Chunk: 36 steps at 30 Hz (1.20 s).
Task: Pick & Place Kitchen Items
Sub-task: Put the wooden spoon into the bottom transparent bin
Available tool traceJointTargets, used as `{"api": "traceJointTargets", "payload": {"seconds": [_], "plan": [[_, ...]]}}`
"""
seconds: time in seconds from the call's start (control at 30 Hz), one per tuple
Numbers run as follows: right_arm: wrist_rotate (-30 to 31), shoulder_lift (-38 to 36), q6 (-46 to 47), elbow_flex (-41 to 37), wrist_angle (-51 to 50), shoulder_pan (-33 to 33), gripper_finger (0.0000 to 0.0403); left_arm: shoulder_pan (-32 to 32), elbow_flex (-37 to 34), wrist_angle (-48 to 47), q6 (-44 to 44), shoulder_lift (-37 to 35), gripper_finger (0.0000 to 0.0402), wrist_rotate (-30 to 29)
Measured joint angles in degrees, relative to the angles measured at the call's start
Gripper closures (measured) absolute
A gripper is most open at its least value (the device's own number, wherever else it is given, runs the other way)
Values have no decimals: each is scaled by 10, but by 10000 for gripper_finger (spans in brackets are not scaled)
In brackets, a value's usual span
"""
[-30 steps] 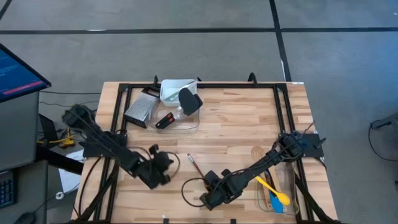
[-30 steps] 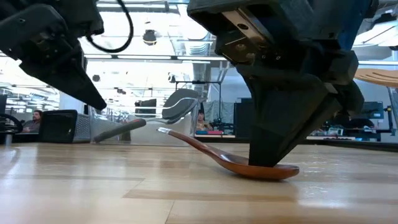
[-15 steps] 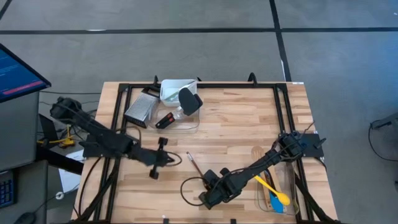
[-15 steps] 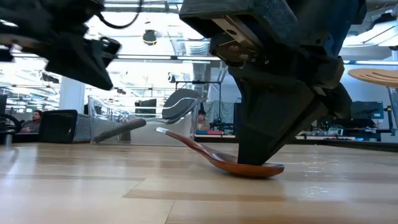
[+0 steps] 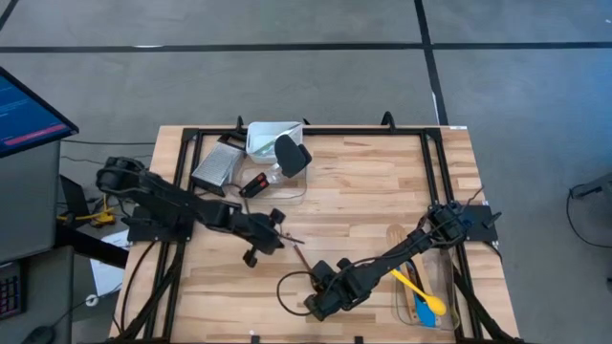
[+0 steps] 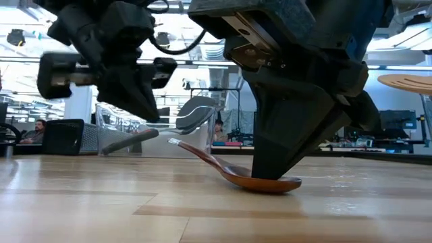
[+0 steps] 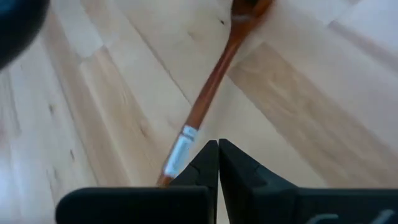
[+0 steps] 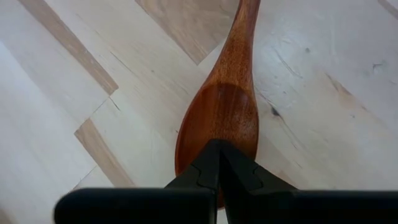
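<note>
1. High view: the wooden spoon [image 5: 298, 256] lies on the bench [image 5: 363, 201] near the middle of the front edge, its handle angled toward the back-left and its bowl toward the front.
2. Right gripper [image 5: 314, 308] sits at the front edge over the spoon's bowl; its fingers are pressed together, tips down on the bowl in the right wrist view [image 8: 217, 146]. No grasp around the spoon is visible.
3. Low view: the bowl rests on the bench with the handle rising off the surface toward the back; the right gripper's tip [image 6: 268, 177] meets the bowl's top.
4. Left gripper [image 5: 278, 236] hangs above the handle's back end, fingers together and holding nothing; the left wrist view shows the handle's pale band [image 7: 177, 152] just beside the closed tips, clear of them.
5. Clear tub [image 5: 275, 158] stands at the back edge, left of centre, holding a black spatula [image 5: 287, 153]; a grater [image 5: 214, 167] lies just beside it on the left.
6. Second clear tub [image 5: 449, 287] sits at the front-right corner with a yellow spoon [image 5: 421, 291] and a blue utensil [image 5: 423, 313] inside.
7. Open room: bare bench surface runs across the centre and the back-right; the two grippers stand near each other along the spoon.
</note>
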Motion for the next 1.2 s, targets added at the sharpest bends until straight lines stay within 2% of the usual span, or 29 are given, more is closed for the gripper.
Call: {"api": "traceJointTargets", "payload": {"seconds": [0.13, 0.27, 0.73, 0.93, 1.2], "plan": [[-1, 0, 0, 0, 7, 0, 403, -5, 32, -5, 63, 32, 400, -39], [-1, 0, 0, 0, 12, 0, 403, -4, 55, -8, 95, 38, 400, -42], [-2, 0, 0, 0, 12, 0, 403, -4, 62, -8, 93, 37, 384, -46], [-3, 0, 0, 0, 16, 0, 403, -4, 62, -8, 89, 37, 347, -46], [-3, 1, -14, 0, 17, 0, 403, -4, 62, -7, 66, 46, 275, -46]]}}
